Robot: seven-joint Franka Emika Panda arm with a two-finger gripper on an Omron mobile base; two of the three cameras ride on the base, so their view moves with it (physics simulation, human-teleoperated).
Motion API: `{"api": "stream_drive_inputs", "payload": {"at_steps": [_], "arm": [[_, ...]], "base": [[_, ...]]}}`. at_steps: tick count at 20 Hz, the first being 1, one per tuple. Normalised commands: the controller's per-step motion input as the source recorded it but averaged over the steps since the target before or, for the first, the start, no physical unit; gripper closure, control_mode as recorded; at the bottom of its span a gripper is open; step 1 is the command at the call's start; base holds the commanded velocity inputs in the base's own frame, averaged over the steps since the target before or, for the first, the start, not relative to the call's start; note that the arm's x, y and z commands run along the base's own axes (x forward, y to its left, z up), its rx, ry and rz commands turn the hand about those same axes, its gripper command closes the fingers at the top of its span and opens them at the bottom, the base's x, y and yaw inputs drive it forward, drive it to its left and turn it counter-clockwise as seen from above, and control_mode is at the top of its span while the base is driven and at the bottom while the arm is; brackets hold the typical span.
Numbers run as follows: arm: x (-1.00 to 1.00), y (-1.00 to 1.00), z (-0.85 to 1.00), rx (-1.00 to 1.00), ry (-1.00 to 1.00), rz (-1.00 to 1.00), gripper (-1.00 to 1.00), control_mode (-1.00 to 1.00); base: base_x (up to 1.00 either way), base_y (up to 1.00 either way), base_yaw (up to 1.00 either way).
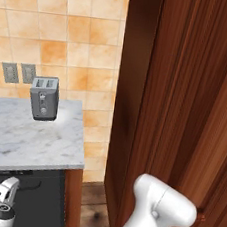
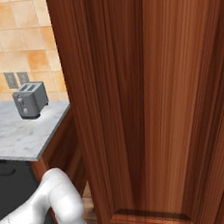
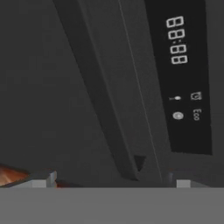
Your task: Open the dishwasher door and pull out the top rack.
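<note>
Dishwasher door (image 3: 52,87) close ahead, handle bar (image 3: 103,96) and control strip (image 3: 179,74) filling frame; door still shut, rack unseen; gripper (image 3: 113,181) jaws spread wide, gripping nothing; all steps remain

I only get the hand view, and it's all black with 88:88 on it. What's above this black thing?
Observer: A marble counter sits right over it. The black thing is the dishwasher door.
Operator: Is anything on the counter?
Observer: A grey toaster, standing near the tiled wall.
Operator: Is the door open yet?
Observer: No. In the left base view it looks shut, standing upright under the counter's edge.
</note>
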Motion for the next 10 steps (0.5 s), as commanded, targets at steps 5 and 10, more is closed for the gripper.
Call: {"api": "stream_drive_inputs", "payload": {"at_steps": [5,10], "arm": [[0.56,-0.01,-0.48,0.0,-0.04,0.0,-1.0,-1.0],[0.39,0.0,-0.29,0.0,-0.09,0.0,-1.0,-1.0]], "base": [[0.0,0.0,0.0],[0.0,0.0,0.0]]}}
